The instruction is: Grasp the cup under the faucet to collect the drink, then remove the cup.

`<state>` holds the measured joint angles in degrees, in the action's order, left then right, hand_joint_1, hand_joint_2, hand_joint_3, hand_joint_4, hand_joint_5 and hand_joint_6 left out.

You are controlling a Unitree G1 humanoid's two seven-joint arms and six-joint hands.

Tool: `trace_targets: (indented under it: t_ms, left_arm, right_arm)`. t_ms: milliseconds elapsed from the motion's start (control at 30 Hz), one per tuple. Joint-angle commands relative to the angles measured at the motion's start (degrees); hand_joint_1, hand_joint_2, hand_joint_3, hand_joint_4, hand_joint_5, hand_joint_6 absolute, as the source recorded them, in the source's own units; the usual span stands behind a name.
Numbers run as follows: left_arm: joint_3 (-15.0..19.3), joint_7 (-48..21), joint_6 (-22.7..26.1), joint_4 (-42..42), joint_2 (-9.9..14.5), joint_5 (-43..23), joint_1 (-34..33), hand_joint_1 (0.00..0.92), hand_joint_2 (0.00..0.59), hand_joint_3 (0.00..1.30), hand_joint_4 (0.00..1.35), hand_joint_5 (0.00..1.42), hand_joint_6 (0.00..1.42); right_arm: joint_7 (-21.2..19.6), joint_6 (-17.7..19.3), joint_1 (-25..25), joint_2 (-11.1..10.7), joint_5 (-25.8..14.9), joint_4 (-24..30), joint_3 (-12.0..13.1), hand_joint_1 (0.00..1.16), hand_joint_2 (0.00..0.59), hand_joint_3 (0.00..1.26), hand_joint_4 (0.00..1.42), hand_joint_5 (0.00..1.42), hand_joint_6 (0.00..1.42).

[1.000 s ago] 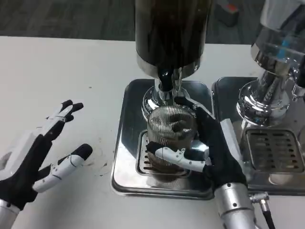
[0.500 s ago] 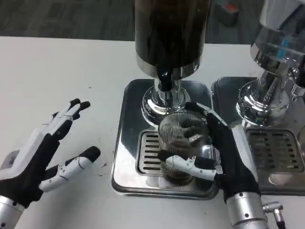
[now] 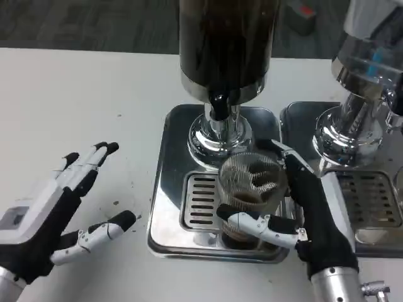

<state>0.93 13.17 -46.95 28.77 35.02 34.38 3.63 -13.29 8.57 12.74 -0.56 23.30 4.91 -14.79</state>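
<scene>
The right hand [image 3: 302,211] grips the cup [image 3: 250,189], fingers wrapped round its far side and the thumb across its near side. The cup is ribbed clear glass, upright, with dark drink in its bottom. It stands over the right part of the slotted grate [image 3: 201,201] on the steel tray [image 3: 167,189], at about 5 o'clock from the faucet [image 3: 217,108], no longer right beneath it. The faucet hangs from the dark dispenser [image 3: 227,44], whose chrome base [image 3: 211,139] lies at 11 o'clock from the cup. At 3 o'clock from the tray stands a second dispenser [image 3: 362,82] on its own tray [image 3: 371,214]. The left hand [image 3: 56,214] hovers over the white table [image 3: 82,100] at 9 o'clock from the tray, fingers spread, holding nothing.
</scene>
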Motion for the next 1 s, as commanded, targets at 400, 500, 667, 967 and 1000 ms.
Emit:
trace_targets:
  t_ms: [400, 500, 667, 967, 1000]
  left_arm:
    - [-0.39, 6.23, 4.89, -9.72, 3.91, 6.60, 8.94, 0.000, 0.163, 0.00, 0.00, 0.00, 0.00]
    - [-0.57, 6.28, 5.68, -10.22, 4.07, 6.60, 9.73, 0.000, 0.163, 0.00, 0.00, 0.00, 0.00]
    - [-0.22, 7.06, 5.66, -13.37, 4.71, 7.51, 12.56, 0.000, 0.162, 0.00, 0.00, 0.00, 0.00]
    - [1.54, 8.70, 8.80, -19.62, 3.70, 8.80, 19.28, 0.000, 0.154, 0.00, 0.00, 0.00, 0.00]
    - [1.76, 8.69, 9.27, -20.13, 3.66, 8.84, 19.86, 0.000, 0.153, 0.00, 0.00, 0.00, 0.00]
  right_arm:
    - [2.65, 0.87, 5.31, -0.68, -0.62, 8.06, -0.25, 1.01, 0.243, 0.27, 0.51, 0.81, 1.19]
    - [2.75, 1.11, 5.85, -0.56, -0.72, 8.31, -0.04, 1.01, 0.243, 0.27, 0.51, 0.82, 1.19]
    - [3.88, 1.21, 6.75, -1.12, -0.30, 10.71, -0.32, 1.01, 0.243, 0.28, 0.51, 0.82, 1.19]
    - [7.52, 0.44, 10.17, -2.46, -1.70, 16.62, -0.72, 1.01, 0.243, 0.28, 0.51, 0.82, 1.19]
    - [7.75, 0.43, 10.22, -2.50, -1.74, 16.83, -0.73, 1.01, 0.243, 0.28, 0.51, 0.82, 1.19]
